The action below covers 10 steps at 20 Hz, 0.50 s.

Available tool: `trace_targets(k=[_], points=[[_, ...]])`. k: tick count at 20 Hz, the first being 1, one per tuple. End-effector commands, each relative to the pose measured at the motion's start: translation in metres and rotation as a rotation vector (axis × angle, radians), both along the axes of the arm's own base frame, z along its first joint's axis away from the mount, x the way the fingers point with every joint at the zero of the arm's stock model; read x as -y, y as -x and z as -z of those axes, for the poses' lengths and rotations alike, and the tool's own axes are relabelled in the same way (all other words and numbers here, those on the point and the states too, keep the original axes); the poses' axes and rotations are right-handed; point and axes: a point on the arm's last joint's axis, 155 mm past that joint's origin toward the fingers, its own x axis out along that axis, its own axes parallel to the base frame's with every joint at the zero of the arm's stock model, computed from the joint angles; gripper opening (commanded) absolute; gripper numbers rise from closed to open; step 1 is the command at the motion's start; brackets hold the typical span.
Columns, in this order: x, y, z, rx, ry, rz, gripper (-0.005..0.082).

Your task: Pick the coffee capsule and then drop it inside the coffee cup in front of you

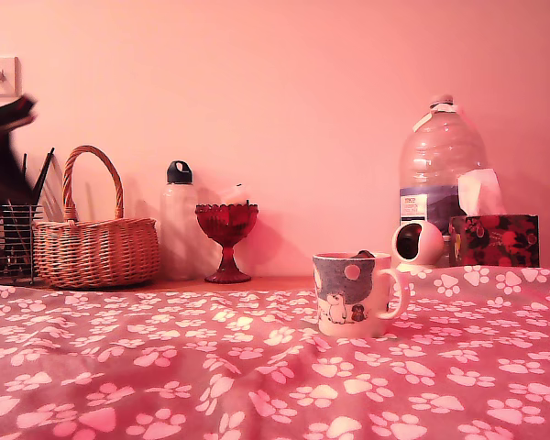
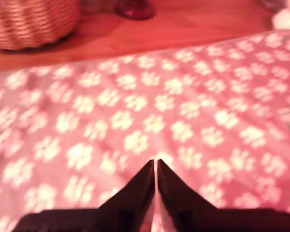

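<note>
The coffee cup [image 1: 353, 293], a white mug with a blue-grey dotted band and little bears, stands upright on the paw-print cloth, its handle toward the exterior view's right. A small dark lump [image 1: 363, 253] peeks over its rim; it may be the coffee capsule, but I cannot tell for sure. In the wrist view my gripper [image 2: 155, 162] is shut, its black fingers touching with nothing between them, over bare cloth. The cup is out of the wrist view. My arm [image 1: 5, 119] is a dark blur at the exterior view's far left edge.
A wicker basket [image 1: 93, 247], a white bottle [image 1: 179, 225] and a red glass goblet [image 1: 226, 240] stand along the back. A large water jug [image 1: 440, 174], a small white camera [image 1: 417, 243] and a tissue box [image 1: 493, 240] sit at back right. The basket [image 2: 34, 21] also shows in the wrist view.
</note>
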Motion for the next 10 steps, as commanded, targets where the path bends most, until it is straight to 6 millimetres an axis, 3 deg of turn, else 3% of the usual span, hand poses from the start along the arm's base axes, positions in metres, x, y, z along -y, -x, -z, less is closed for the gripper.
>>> trace_targets(k=[1,10], points=[[-0.003,0.012,0.012,0.007,0.003,-0.007,-0.0024],[-0.008,0.045,0.038,0.058,0.02,-0.038,-0.0024]])
